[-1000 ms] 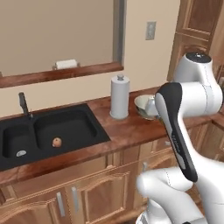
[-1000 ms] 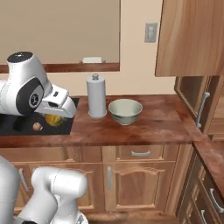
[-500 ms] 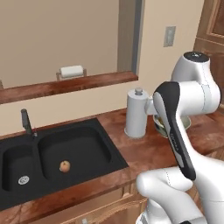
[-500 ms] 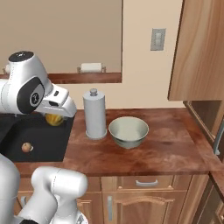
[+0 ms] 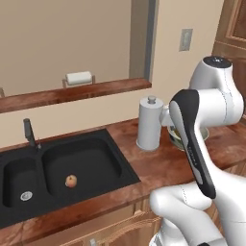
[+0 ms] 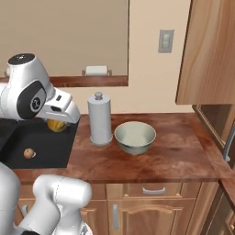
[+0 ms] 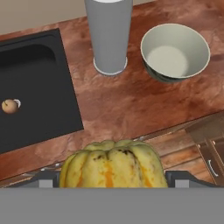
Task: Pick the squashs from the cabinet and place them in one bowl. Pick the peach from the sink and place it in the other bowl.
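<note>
A rounded yellow squash sits between the fingertips of my gripper, which is shut on it. In the right base view the squash hangs under the hand, seen against the sink just inside its right edge. The pale greenish-cream bowl stands on the counter right of the paper towel roll and holds nothing. The peach lies in the large basin of the black sink. The other bowl is out of view.
An upright paper towel roll stands between sink and bowl. A short black faucet rises behind the sink. A wall cabinet hangs at the upper right, with a window ledge behind the counter.
The whole picture has shifted and grown as the base drove, bringing sink, roll and bowl closer. The gripper keeps its hold on the squash.
</note>
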You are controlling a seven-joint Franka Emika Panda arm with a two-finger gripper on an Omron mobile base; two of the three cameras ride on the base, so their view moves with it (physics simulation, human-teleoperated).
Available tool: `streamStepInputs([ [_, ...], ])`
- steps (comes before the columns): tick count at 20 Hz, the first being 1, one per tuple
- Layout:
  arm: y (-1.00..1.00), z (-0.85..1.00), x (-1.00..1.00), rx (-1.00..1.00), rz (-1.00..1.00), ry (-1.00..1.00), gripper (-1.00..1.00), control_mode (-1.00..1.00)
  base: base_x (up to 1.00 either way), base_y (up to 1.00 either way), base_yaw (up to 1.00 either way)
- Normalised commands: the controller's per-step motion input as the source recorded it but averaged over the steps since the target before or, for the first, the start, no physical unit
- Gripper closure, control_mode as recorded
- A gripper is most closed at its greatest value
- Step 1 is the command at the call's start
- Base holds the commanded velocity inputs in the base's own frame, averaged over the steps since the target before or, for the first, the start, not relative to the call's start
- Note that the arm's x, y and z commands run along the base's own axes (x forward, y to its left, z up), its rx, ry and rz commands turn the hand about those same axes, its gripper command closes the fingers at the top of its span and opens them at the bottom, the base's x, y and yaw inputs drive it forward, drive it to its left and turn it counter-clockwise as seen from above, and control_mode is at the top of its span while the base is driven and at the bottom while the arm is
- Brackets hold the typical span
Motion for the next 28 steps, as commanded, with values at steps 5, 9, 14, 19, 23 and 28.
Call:
streamStepInputs([
  [5, 0.00, 0.00, 0.00, 0.00, 0.00, 0.00, 1.00, 1.00, 0.00, 0.00, 0.00],
  [9, 0.00, 0.00, 0.00, 0.00, 0.00, 0.00, 1.00, 1.00, 0.00, 0.00, 0.00],
  [14, 0.00, 0.00, 0.00, 0.00, 0.00, 0.00, 1.00, -1.00, 0.00, 0.00, 0.00],
  [19, -0.11, -0.03, 0.34, 0.00, 0.01, 0.00, 1.00, -1.00, 0.00, 0.00, 0.00],
  [23, -0.42, 0.00, 0.36, 0.00, 0.00, 0.00, 1.00, -1.00, 0.00, 0.00, 0.00],
  [28, -0.57, 0.00, 0.08, 0.01, 0.00, 0.04, 1.00, -1.00, 0.00, 0.00, 0.00],
])
